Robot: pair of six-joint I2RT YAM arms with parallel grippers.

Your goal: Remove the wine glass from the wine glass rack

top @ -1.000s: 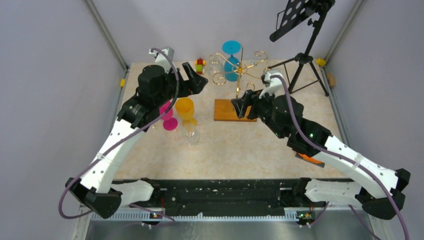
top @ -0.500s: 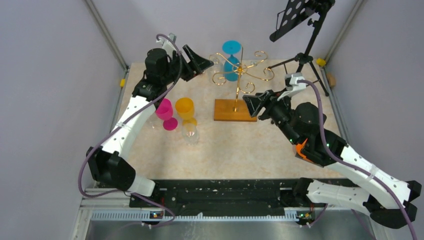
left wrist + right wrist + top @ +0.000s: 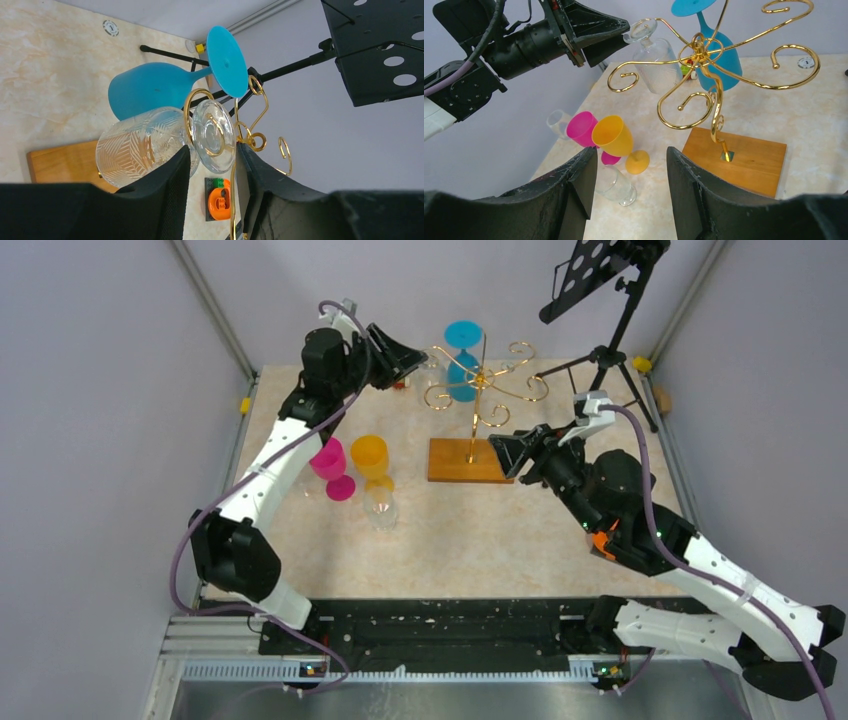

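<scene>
Clear wine glass dead ahead: your left hand has reached the rack, partly open, gripping nothing yet.

The beige marbled worktop is carrying the wine glass rack, which is resting on its wooden base near the centre. A pink glass, an orange glass and a clear glass are sitting close together to its left. A black tripod is standing at the far right corner.
</scene>
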